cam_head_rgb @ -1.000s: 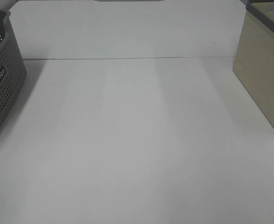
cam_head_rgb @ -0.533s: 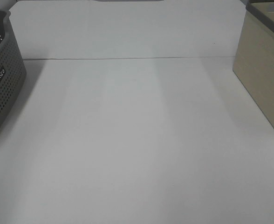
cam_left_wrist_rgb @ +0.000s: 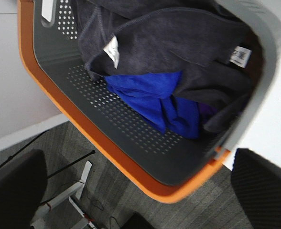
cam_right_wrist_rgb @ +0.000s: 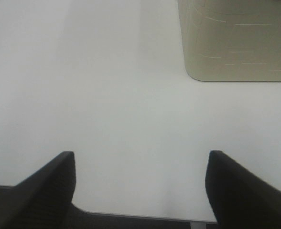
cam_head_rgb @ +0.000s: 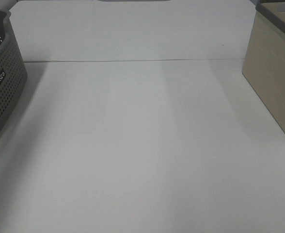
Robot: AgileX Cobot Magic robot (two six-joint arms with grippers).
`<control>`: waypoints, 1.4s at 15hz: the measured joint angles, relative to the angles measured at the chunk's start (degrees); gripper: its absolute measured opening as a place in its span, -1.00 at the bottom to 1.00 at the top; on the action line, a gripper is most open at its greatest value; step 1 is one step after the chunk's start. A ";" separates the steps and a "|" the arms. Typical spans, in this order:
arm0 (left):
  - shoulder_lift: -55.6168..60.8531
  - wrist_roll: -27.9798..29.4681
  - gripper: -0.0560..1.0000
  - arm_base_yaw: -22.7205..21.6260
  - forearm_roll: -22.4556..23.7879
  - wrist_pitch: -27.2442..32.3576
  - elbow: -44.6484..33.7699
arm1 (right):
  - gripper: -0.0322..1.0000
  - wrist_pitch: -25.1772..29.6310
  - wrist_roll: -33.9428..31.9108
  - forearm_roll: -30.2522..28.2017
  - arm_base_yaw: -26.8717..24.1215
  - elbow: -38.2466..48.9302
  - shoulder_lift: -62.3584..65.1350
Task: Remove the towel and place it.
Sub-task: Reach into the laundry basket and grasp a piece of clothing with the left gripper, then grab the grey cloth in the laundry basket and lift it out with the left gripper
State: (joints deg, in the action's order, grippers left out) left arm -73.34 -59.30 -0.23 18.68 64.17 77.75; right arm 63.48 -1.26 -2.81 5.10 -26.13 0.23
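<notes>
only the left arm has moved in the last second; in the high view the white table (cam_head_rgb: 142,145) looks the same as it did a second ago, with no arm over it. the grey perforated basket (cam_head_rgb: 2,92) stands at the far left edge and a beige box (cam_head_rgb: 273,82) at the far right, well apart.

the towel (cam_left_wrist_rgb: 178,43) is not yet out. the left wrist view shows it heaped inside the basket (cam_left_wrist_rgb: 131,124), dark and folded over itself. a white tag (cam_left_wrist_rgb: 112,50) shows on one fold and a printed label (cam_left_wrist_rgb: 239,56) on another. it lies on top of a bright blue cloth (cam_left_wrist_rgb: 155,100), touching it.

the left gripper (cam_left_wrist_rgb: 138,162) hangs above the basket's orange-edged near wall with its jaws spread wide, and nothing is between them. the right gripper (cam_right_wrist_rgb: 140,157) is only part open and empty. it sits over bare table with the beige box (cam_right_wrist_rgb: 236,38) ahead of it.

we judge that the task is at its very start, with no grasp made. the left arm is the one placed to reach in. the likely risk is that the blue cloth comes up with the towel, so we would pinch a top fold of the dark cloth only. the towel is long and limp, so it will trail as it is lifted.
</notes>
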 joint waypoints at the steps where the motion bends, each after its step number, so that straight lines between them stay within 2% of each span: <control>1: -6.53 -0.69 0.98 -0.23 0.40 -0.06 5.90 | 0.51 0.00 0.00 0.00 0.00 0.00 0.00; 4: -23.89 -3.50 0.98 -2.81 0.34 -0.11 20.63 | 0.51 0.00 0.00 0.00 0.00 0.00 0.00; 6: -32.37 -7.39 0.98 -4.18 0.29 -0.17 25.84 | 0.51 0.00 0.00 0.00 0.00 0.00 0.00; 10: -40.51 -14.27 0.98 -7.22 0.34 -3.21 28.76 | 0.51 0.00 0.00 0.00 0.00 0.00 0.00; 12: -43.83 -18.22 0.98 -10.43 0.63 -5.04 28.93 | 0.51 0.00 0.00 0.00 0.00 0.00 0.00; 16: -47.56 -21.08 0.98 -10.66 0.11 -9.17 28.93 | 0.51 0.00 0.00 0.00 0.00 0.00 0.00; 19: -50.48 -21.77 0.95 -10.49 -0.11 -9.28 28.93 | 0.51 0.00 0.00 0.00 0.00 0.00 0.00; 20: -50.59 -21.77 0.89 -10.49 -0.17 -9.40 28.93 | 0.51 0.00 0.00 0.06 0.00 0.00 0.00; 21: -50.59 -21.77 0.75 -10.49 -0.17 -9.63 28.93 | 0.51 0.00 0.00 0.06 0.00 0.00 0.00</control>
State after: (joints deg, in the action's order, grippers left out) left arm -123.93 -81.07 -10.71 18.51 54.55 106.68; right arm 63.48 -1.26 -2.75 5.10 -26.13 0.23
